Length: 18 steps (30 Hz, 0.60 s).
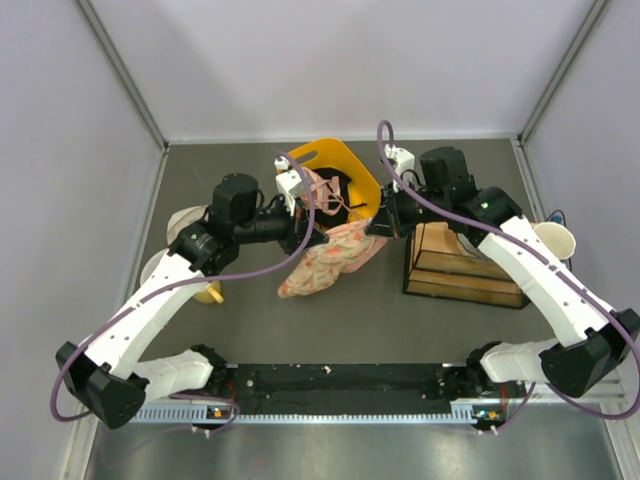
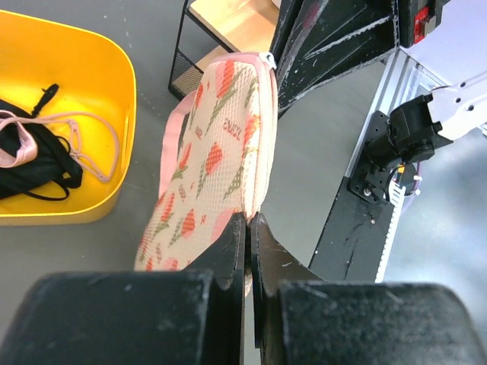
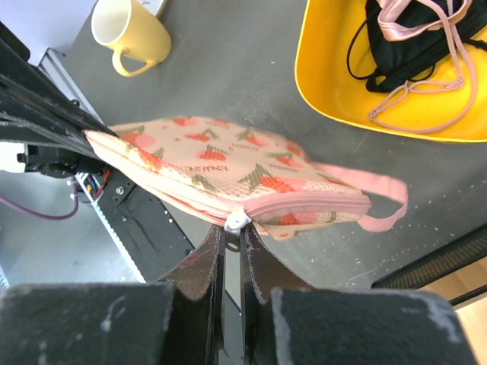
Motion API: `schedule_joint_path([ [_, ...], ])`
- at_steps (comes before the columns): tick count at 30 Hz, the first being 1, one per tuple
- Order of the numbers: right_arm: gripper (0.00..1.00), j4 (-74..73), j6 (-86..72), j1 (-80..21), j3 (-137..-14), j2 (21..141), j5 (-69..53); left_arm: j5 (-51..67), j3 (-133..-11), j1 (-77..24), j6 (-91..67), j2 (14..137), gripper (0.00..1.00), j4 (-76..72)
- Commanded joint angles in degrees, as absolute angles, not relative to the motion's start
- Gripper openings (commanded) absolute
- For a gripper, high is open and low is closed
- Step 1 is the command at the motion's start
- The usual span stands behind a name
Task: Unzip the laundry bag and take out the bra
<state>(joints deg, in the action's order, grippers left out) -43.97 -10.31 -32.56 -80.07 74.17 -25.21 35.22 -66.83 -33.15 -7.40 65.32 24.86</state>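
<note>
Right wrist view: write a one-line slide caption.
The right gripper pinches the white zip pull of the pale pink, red-printed fabric laundry bag.

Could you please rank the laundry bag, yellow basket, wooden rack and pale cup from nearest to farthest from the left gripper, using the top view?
1. The pink printed fabric laundry bag, pinched in the left gripper.
2. The yellow plastic basket, just behind.
3. The wooden rack with black wire frame, to the right.
4. The pale cup, at the far right edge.
</note>
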Motion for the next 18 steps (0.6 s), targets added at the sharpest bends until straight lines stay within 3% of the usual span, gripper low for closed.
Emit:
schedule_joint_path([
  [1, 0.00, -44.21, -9.58, -29.80, -82.35, 71.10, -23.56, 33.49, -66.01, -31.64, -4.75, 59.86, 0.00, 28.74],
  [9, 0.00, -44.12, -15.11, -30.93, -82.70, 72.33, -23.81, 36.39, -62.84, -31.46, -6.85, 59.33, 0.00, 26.11],
  [10, 0.00, -44.12, -15.38, -31.37, -82.97, 72.51, -23.82, 35.78, -63.19, -31.46, -7.73, 59.85, 0.11, 26.19],
  [11, 0.00, -44.21, -16.42, -32.16, -83.23, 72.77, -23.64, 36.21, -63.72, -31.46, -8.08, 60.29, 0.55, 26.37],
  [12, 0.00, -44.30, -16.87, -32.69, -83.75, 73.03, -22.69, 37.08, -64.33, -31.46, -8.26, 60.73, 0.78, 26.28],
  [14, 0.00, -45.00, -17.92, -33.75, -84.63, 74.43, -21.80, 39.54, -66.70, -31.46, -9.49, 61.96, 0.96, 25.40],
  [18, 0.00, -46.58, -18.54, -37.17, -86.48, 76.29, -21.01, 38.85, -69.96, -31.55, -11.60, 63.19, 0.98, 22.95],
])
